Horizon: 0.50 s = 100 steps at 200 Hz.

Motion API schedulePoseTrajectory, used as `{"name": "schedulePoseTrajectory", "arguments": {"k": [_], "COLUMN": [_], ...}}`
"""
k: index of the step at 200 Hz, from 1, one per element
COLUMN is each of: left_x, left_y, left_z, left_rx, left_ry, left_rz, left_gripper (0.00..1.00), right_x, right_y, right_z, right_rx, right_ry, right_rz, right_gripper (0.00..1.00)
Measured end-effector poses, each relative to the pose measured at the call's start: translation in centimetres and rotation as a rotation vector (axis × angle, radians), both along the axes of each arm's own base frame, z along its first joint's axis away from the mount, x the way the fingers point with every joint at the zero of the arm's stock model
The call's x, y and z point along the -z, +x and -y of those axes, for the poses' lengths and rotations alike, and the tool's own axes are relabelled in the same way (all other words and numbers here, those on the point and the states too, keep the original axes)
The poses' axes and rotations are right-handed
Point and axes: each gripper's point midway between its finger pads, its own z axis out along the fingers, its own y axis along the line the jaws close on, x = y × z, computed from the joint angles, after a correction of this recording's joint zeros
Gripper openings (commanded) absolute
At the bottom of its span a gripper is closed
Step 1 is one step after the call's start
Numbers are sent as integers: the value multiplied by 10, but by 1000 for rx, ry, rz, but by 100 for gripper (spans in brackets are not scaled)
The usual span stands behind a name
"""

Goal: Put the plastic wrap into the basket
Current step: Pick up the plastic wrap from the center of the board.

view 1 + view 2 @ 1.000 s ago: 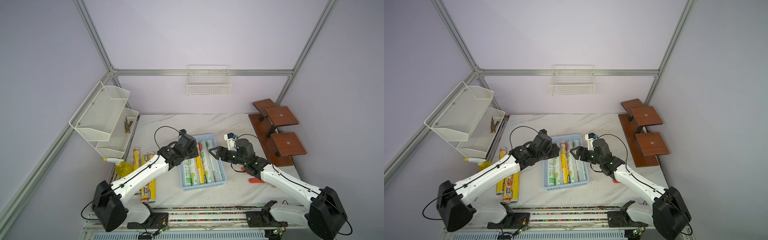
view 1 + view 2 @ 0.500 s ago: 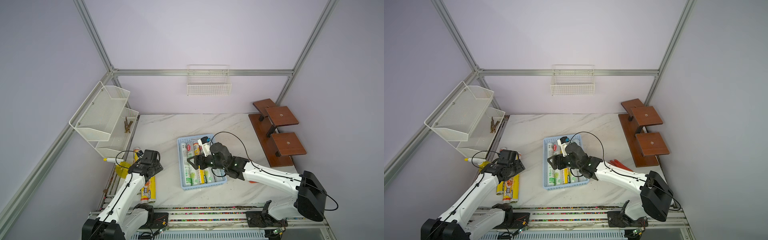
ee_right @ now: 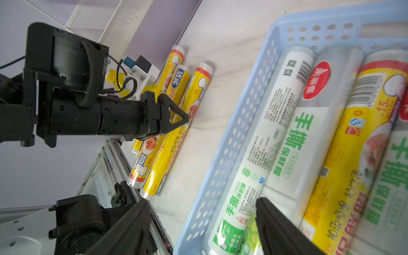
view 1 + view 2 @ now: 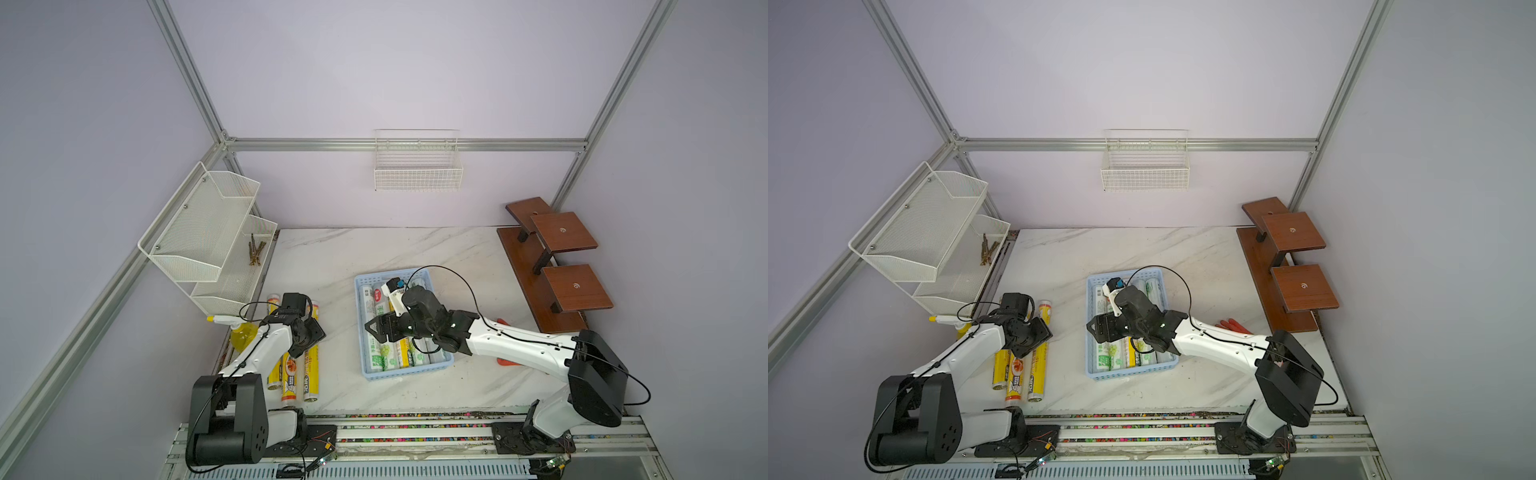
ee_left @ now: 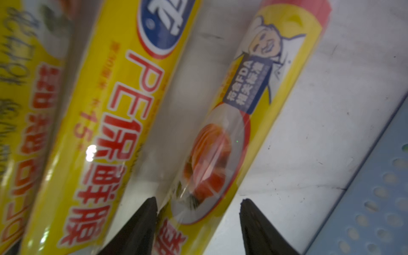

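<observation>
Yellow plastic wrap (image 5: 110,132) reads "PE保鲜膜"; white roll (image 3: 295,141) in basket (image 3: 231,132) "手撕保鲜膜".

The basket (image 4: 411,371) sits mid-desk (image 4: 374,249), with rolls (image 4: 384,353) lying side by side in it, lengthways front to back. Loose rolls (image 4: 309,374) lie parallel on the desk to its left, a bottle (image 4: 239,334) just beyond them. A mesh rack (image 4: 208,232) is at rear left, a wooden stand (image 4: 561,266) runs along the right edge, and what may be a glove (image 4: 1233,326) lies right of the basket.
</observation>
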Motion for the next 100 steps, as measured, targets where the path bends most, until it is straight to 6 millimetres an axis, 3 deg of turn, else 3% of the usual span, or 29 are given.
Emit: {"name": "schedulePoseTrajectory", "arguments": {"k": [100], "left_x": [14], "left_y": [1], "left_z": [35], "left_rx": [154], "left_ry": [-3], "left_rz": [-96], "left_gripper": [67], "right_x": [5], "right_y": [0], "right_z": [8], "right_rx": [27], "right_ry": [-19], "right_rz": [10], "right_gripper": [83]}}
